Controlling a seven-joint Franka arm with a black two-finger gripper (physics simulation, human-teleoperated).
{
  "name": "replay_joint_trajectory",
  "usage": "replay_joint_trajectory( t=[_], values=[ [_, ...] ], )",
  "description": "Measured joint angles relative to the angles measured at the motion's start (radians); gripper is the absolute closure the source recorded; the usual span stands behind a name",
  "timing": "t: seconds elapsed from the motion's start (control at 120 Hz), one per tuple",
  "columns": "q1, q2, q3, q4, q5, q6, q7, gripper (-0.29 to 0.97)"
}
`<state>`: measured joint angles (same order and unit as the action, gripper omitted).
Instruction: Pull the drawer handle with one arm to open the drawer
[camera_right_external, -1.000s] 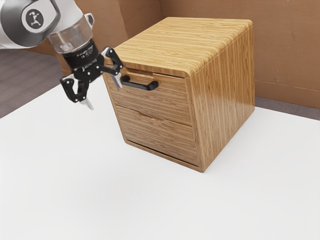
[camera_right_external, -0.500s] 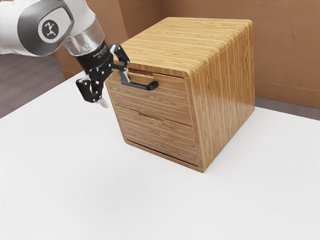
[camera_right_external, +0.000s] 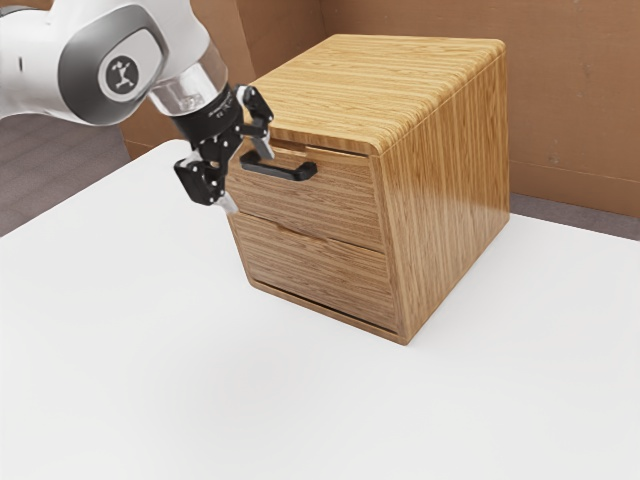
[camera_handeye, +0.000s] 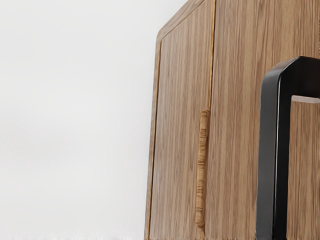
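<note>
The white table (camera_right_external: 300, 400) lies bare across the lower frame, leaving wide room in front of the wooden cabinet (camera_right_external: 440, 200), which stands at centre right, its back at the table's back edge. On the cabinet's front the top drawer (camera_right_external: 325, 205) sits flush above a second drawer (camera_right_external: 310, 265). Its black handle (camera_right_external: 284, 171) runs along the upper edge, and the gripper (camera_right_external: 250, 182), reaching in from the upper left, is released, one finger above and one below the handle's left end beside the cabinet's corner. Behind, a brown wall (camera_right_external: 580, 90) crosses the top of the frame.
</note>
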<state>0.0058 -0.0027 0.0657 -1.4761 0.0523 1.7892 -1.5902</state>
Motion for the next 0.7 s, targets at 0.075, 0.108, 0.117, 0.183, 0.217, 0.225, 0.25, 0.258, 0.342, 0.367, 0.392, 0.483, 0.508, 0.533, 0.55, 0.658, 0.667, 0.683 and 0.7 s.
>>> replay_joint_trajectory(
  t=[0.075, 0.108, 0.117, 0.183, 0.217, 0.225, 0.25, 0.258, 0.342, 0.367, 0.392, 0.483, 0.508, 0.533, 0.55, 0.658, 0.667, 0.683, 0.7],
  values=[
    [-0.005, 0.003, 0.0, 0.0, 0.001, 0.006, -0.009, 0.0],
    [-0.007, 0.004, 0.0, 0.0, 0.001, 0.01, -0.013, 0.0],
    [-0.007, 0.004, 0.0, -0.001, 0.001, 0.012, -0.014, 0.0],
    [-0.011, 0.006, 0.0, -0.001, 0.0, 0.022, -0.021, 0.0],
    [-0.013, 0.007, 0.0, -0.002, 0.0, 0.026, -0.025, 0.0],
    [-0.014, 0.007, 0.0, -0.002, 0.0, 0.027, -0.025, 0.0],
    [-0.015, 0.007, 0.0, -0.003, 0.0, 0.03, -0.028, 0.0],
    [-0.015, 0.007, 0.0, -0.003, 0.0, 0.031, -0.028, 0.0],
    [-0.019, 0.012, 0.0, -0.003, 0.0, 0.037, -0.035, 0.0],
    [-0.02, 0.015, 0.0, -0.003, 0.0, 0.039, -0.037, 0.0],
    [-0.021, 0.018, 0.0, -0.003, -0.001, 0.04, -0.039, 0.0],
    [-0.017, 0.029, 0.001, -0.003, -0.001, 0.044, -0.045, 0.0],
    [-0.016, 0.031, 0.004, -0.003, -0.001, 0.044, -0.047, 0.0],
    [-0.014, 0.032, 0.008, -0.003, -0.002, 0.045, -0.048, 0.0],
    [-0.011, 0.032, 0.009, -0.003, -0.002, 0.045, -0.049, 0.0],
    [0.029, 0.034, 0.013, -0.003, -0.004, 0.047, -0.054, 0.0],
    [0.032, 0.034, 0.014, -0.003, -0.004, 0.047, -0.054, 0.0],
    [0.04, 0.034, 0.014, -0.003, -0.004, 0.047, -0.055, 0.0],
    [0.049, 0.034, 0.015, -0.004, -0.004, 0.047, -0.056, 0.0]
  ],
)
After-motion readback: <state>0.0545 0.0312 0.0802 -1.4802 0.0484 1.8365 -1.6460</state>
